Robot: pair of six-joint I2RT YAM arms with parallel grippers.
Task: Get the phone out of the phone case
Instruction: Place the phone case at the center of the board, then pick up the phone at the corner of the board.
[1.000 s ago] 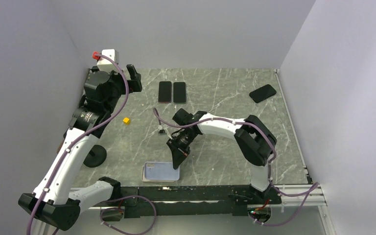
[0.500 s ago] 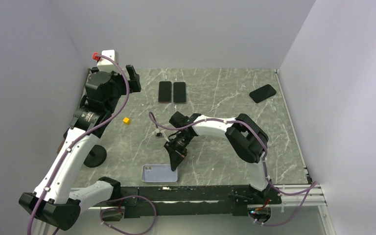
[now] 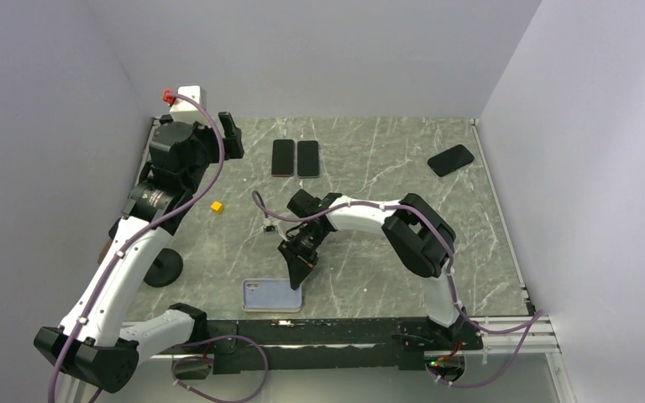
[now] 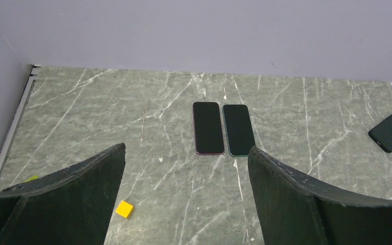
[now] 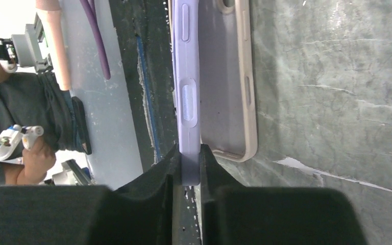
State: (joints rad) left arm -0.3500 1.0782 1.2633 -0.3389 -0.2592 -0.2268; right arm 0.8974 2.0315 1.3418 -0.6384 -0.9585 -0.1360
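Observation:
A lavender phone case is held over a second, beige case near the table's front edge, with its camera cutout to the left. My right gripper is shut on one long side wall of the lavender case, by the side buttons, and the black fingers pinch it from both sides. The beige case's pale inner face and rim show, with no dark screen inside. Two dark phones lie side by side at the back, seen as phones in the left wrist view. My left gripper hangs open at the back left, holding nothing.
A third dark phone lies at the back right. A small yellow cube sits left of centre. A black round base stands at the left. A white box sits on my left arm's wrist. The table's front rail runs just below the case.
My right gripper has moved a little left and down, and the lavender case has moved slightly left with it. The left arm has barely shifted.

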